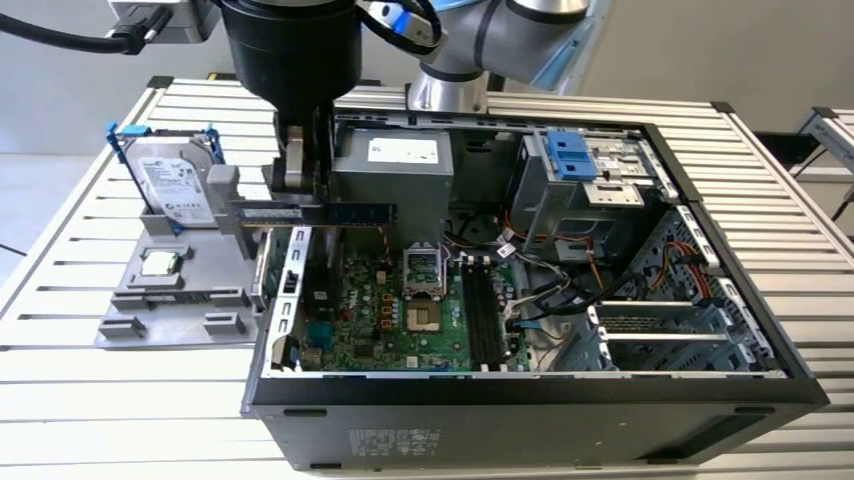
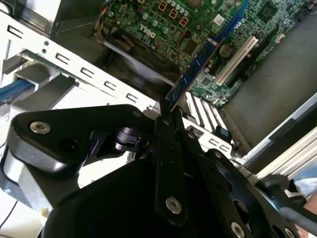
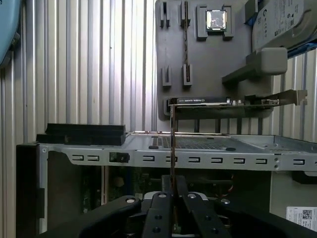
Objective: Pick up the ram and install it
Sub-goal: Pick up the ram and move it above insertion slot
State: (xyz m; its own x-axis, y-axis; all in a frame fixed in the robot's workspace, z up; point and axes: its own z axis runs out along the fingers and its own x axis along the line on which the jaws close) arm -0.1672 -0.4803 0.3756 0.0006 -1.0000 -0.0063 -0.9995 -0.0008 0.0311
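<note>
My gripper (image 1: 299,192) is shut on the ram (image 1: 340,212), a long bluish-green stick held level and on edge. It hangs above the open computer case (image 1: 534,385), over the case wall at the exterior view's left, apart from the motherboard (image 1: 380,320). Two long black memory slots (image 1: 482,312) lie on the board further toward the exterior view's right. In the second wrist view the ram (image 2: 198,64) juts out from between the fingers (image 2: 171,148) over the green board. In the first wrist view the ram (image 3: 172,144) shows as a thin edge rising from the gripper (image 3: 172,194).
A grey parts tray (image 1: 147,325) beside the case holds a silver hard drive (image 1: 176,182) with blue clips and a processor chip (image 1: 160,263). An expansion card (image 3: 218,103) stands at the case edge. Cables (image 1: 554,275) and a drive cage (image 1: 587,175) crowd the case's far side.
</note>
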